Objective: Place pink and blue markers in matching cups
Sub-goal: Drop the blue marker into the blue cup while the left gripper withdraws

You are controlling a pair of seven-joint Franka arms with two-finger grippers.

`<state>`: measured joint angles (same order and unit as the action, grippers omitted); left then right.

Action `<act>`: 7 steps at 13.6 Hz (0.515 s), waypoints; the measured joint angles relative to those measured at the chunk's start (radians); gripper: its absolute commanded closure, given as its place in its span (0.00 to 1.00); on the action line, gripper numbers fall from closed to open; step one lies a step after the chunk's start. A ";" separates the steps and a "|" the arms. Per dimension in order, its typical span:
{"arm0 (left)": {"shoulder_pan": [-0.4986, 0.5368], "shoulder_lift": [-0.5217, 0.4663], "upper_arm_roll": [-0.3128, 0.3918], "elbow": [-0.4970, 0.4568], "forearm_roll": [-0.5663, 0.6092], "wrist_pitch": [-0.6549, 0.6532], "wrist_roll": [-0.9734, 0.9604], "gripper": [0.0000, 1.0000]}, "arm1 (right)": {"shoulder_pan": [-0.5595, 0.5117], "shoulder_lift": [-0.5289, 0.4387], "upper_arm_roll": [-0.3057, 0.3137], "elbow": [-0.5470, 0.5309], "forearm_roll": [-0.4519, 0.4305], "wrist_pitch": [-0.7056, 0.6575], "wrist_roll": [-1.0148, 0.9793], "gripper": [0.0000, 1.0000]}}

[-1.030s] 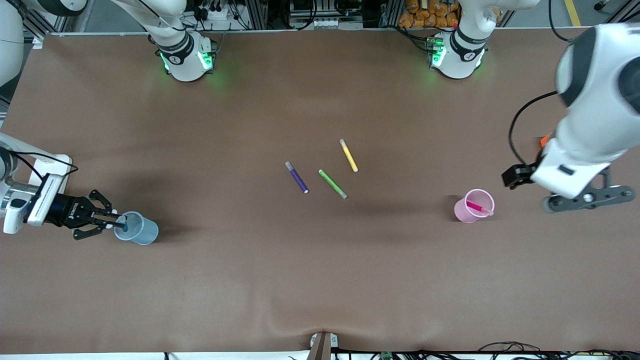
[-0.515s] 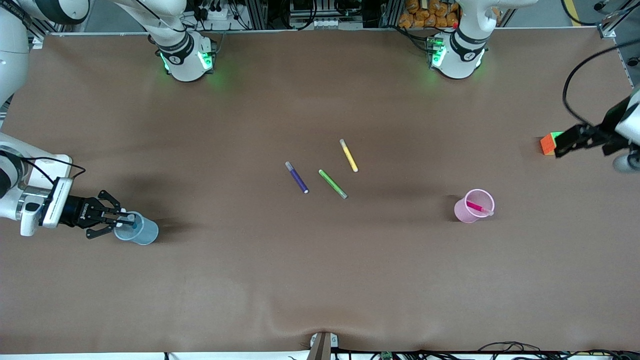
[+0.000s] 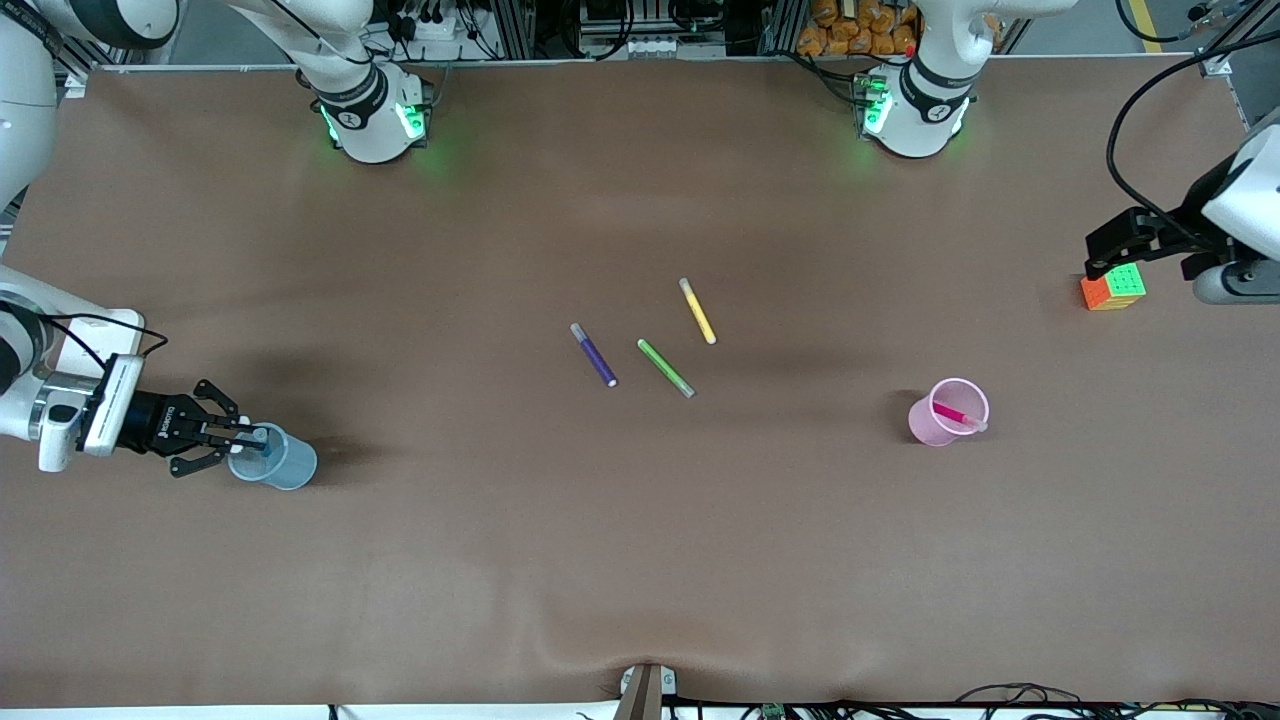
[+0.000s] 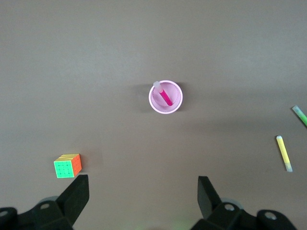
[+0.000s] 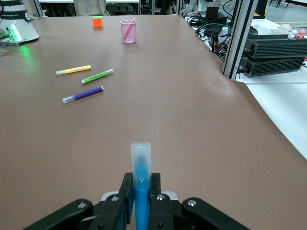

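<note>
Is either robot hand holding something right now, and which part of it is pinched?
The right hand pinches the blue marker along its blue body, below the pale cap, at the blue cup. The left hand is open and empty.

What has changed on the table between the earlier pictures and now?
The left arm drew back from the pink cup toward its own end of the table; its open left claw is now up over the table by the colour cube. The right claw stayed shut on the blue marker at the blue cup, shifting only slightly. The pink marker stayed in its cup, the other pens unmoved.
</note>
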<state>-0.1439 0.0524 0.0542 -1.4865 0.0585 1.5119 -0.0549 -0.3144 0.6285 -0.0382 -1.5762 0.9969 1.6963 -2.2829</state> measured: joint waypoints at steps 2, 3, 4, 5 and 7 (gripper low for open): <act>0.002 0.000 0.001 -0.004 -0.004 -0.041 0.000 0.00 | -0.002 0.000 -0.001 0.000 -0.002 0.000 0.000 1.00; 0.002 0.000 0.001 -0.004 -0.005 -0.049 0.000 0.00 | -0.004 0.001 -0.002 0.000 -0.002 0.000 0.000 0.81; 0.002 -0.001 0.001 -0.005 -0.006 -0.054 0.000 0.00 | -0.006 0.002 -0.002 0.000 -0.002 0.000 0.000 0.16; 0.002 -0.006 0.002 -0.008 -0.006 -0.060 0.000 0.00 | -0.006 0.003 -0.002 0.000 -0.002 0.000 0.000 0.00; 0.004 -0.026 0.002 -0.035 -0.007 -0.067 0.000 0.00 | -0.007 0.003 -0.002 0.000 -0.002 0.000 0.000 0.00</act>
<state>-0.1398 0.0260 0.0565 -1.5211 0.0519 1.4450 -0.0549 -0.3210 0.6316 -0.0401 -1.5760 0.9949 1.6963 -2.2828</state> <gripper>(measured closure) 0.000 0.736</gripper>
